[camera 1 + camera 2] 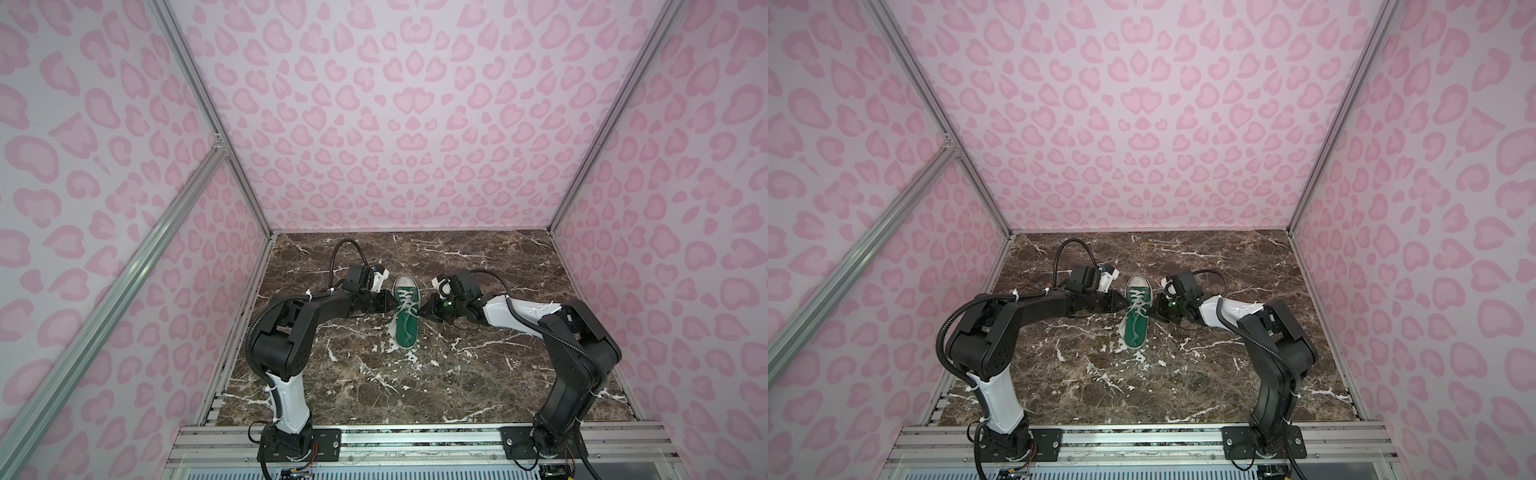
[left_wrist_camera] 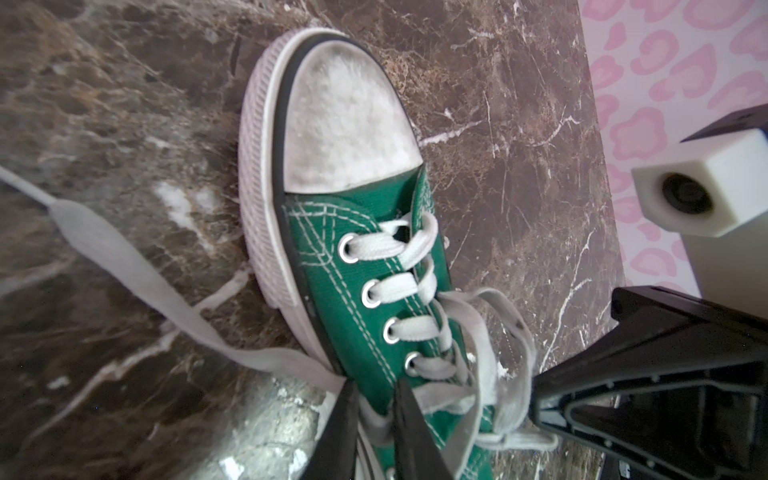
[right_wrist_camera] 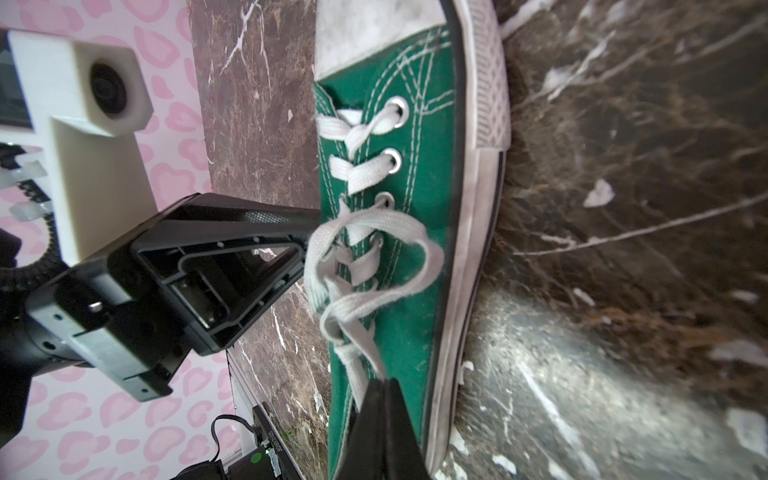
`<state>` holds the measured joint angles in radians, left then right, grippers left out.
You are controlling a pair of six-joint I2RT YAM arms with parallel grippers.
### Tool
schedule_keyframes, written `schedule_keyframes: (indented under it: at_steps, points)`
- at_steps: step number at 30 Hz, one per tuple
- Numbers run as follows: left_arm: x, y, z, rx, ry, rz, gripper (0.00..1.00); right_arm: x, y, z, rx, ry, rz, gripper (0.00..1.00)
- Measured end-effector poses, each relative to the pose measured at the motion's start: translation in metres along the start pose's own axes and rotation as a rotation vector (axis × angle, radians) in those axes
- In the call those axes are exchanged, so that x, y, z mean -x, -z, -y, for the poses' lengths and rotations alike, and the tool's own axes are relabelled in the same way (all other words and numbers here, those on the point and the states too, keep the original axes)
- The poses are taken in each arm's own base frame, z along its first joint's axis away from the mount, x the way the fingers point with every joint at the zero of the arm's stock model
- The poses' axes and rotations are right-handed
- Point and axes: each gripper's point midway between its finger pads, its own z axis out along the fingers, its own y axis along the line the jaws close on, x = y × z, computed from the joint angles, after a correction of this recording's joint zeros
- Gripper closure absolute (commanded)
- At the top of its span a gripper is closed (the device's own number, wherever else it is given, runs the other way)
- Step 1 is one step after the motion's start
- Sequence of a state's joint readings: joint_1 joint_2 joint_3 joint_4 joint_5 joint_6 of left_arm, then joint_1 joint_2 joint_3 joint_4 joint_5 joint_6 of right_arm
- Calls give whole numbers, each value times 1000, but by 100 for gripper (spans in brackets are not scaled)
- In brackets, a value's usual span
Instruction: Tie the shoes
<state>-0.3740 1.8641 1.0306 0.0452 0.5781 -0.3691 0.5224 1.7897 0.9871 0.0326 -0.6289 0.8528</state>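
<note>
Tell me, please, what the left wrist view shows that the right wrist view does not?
Only the left wrist view: the whole white toe cap, a loose lace end trailing over the marble table, and the slight gap between the left tool's fingers. Closer in the right wrist view: the right tool, its tips shut on a lace. Both: the green sneaker, its laced eyelets and slack loops.

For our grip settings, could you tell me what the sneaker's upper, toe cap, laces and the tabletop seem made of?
Upper: green woven canvas, matt, with white stitching. Toe cap: white rubber, dull and scuffed. Laces: flat woven fabric, likely cotton, fuzzy edges. Tabletop: brown marble look with white veins and glare; stone or laminate, unclear.
</note>
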Motion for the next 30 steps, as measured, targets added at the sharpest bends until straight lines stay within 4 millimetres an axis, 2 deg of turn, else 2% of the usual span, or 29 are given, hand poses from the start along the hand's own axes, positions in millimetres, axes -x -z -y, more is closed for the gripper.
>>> schedule_keyframes:
  at_steps: [5,12,19,30]
  points:
    - [6,7,5,2,-18,19,84,0,0,0,0,0,1,96]
    - [7,15,13,0,-32,24,92,1,0,0,5,0,2,96]
    - [2,22,33,-12,-75,15,93,1,-2,-1,28,-17,5,96]
    - [-16,4,52,-33,-89,-48,93,1,-3,-2,77,-50,23,96]
